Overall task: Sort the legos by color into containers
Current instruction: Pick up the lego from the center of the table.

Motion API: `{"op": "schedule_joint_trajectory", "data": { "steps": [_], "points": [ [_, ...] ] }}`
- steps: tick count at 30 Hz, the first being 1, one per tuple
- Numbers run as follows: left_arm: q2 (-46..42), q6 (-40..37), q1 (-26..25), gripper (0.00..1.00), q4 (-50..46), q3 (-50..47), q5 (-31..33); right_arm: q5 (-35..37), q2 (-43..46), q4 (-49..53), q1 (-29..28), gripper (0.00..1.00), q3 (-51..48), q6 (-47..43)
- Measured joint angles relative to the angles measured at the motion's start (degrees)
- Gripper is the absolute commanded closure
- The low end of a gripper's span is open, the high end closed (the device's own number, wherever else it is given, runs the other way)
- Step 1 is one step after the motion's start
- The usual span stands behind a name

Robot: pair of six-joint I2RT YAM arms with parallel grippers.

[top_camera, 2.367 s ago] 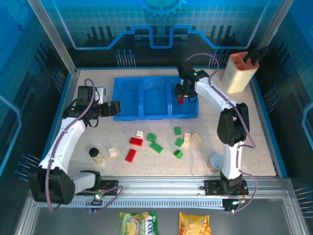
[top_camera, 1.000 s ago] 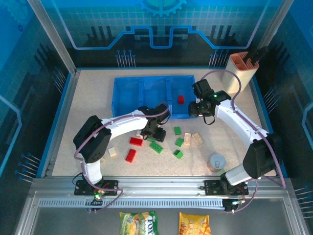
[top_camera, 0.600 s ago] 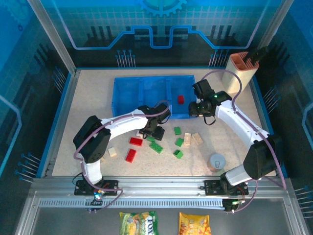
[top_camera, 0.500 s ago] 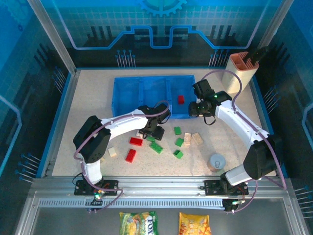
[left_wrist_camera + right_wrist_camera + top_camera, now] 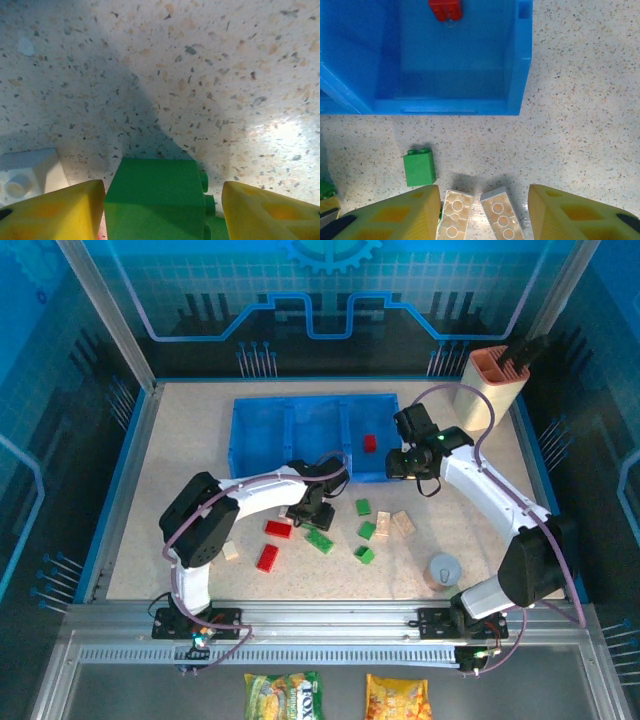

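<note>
My left gripper (image 5: 318,512) is down on the table just in front of the blue tray (image 5: 262,440). In its wrist view the yellow fingers (image 5: 60,210) flank a green lego (image 5: 155,200): the left finger is at the brick's side, the right one stands a small gap off the studs. My right gripper (image 5: 400,468) hangs open over two beige legos (image 5: 454,215) (image 5: 501,215), near the tray's right compartment, where one red lego (image 5: 369,443) lies. Loose on the table are red (image 5: 278,529) (image 5: 268,557), green (image 5: 362,507) (image 5: 364,554) and beige (image 5: 230,551) legos.
A grey cup (image 5: 442,568) stands at the front right and a tall beige holder (image 5: 490,385) at the back right. A white brick (image 5: 30,172) lies just left of my left fingers. Another green lego (image 5: 419,167) sits left of the right gripper. Blue rails edge the table.
The left gripper's fingers have drawn closer round the green lego, and that arm's elbow has shifted slightly right. The right arm has moved.
</note>
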State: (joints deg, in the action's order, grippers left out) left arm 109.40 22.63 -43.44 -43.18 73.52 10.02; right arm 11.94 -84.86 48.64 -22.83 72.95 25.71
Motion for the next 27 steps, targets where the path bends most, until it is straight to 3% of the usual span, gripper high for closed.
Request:
{"op": "schedule_joint_trajectory", "data": {
  "steps": [14,27],
  "points": [
    [0.3,0.1,0.4,0.54,1.1,-1.0,-0.9,0.7,1.2,0.9,0.0,0.5,0.0,0.4],
    [-3.1,0.4,0.4,0.58,-1.4,0.8,-0.8,1.6,3.0,2.0,-0.2,0.5,0.0,0.4]
  ]
}}
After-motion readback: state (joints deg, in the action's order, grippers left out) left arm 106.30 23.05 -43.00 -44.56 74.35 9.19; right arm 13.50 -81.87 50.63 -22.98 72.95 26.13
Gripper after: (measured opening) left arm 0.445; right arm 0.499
